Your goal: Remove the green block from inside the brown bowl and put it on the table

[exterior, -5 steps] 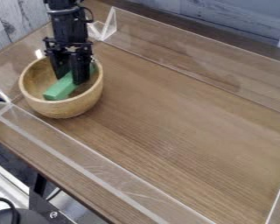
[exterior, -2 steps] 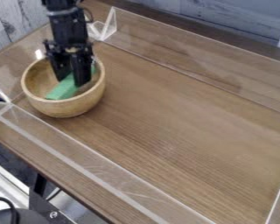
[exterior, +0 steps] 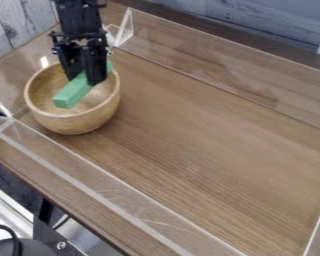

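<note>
Brown wood-grain counter w/ clear edging is filling most of the view, bowl near its left side, cables hanging beyond the edge. Dark robot hand is reaching down from the top left over the round tan bowl. Its fingers are standing partly apart, w/ the green block seemingly pinched between them around its middle; I can't fully see the contact. Block is sitting at a slant within the bowl's outline, lower end toward the near side; can't tell if it's touching the bottom. What could go wrong: the block might be swiveling or slipping back in. If the lift is too low, block or fingertips may be catching the thick rim, dragging or tipping the bowl toward the nearby counter edge.
</note>
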You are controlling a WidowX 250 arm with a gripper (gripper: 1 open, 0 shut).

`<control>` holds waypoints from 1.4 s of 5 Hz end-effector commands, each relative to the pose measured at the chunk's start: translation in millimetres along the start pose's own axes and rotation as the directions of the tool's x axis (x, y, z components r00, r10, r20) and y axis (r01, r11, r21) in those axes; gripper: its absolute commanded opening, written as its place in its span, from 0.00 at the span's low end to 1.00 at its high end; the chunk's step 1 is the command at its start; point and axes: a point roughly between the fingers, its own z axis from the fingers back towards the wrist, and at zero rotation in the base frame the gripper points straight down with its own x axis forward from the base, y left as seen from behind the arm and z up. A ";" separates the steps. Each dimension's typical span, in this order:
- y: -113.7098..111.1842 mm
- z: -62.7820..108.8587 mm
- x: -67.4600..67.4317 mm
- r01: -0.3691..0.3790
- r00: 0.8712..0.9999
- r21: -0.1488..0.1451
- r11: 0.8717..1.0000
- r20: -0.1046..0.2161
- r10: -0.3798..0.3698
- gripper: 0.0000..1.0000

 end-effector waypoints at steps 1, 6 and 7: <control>-9.9 31.6 6.2 0.022 0.996 0.056 0.998 0.080 -0.027 0.00; -126.8 17.3 6.8 0.275 0.960 0.107 0.955 0.031 -0.280 0.00; -138.5 9.4 7.5 0.362 0.931 0.106 0.926 0.010 -0.365 0.00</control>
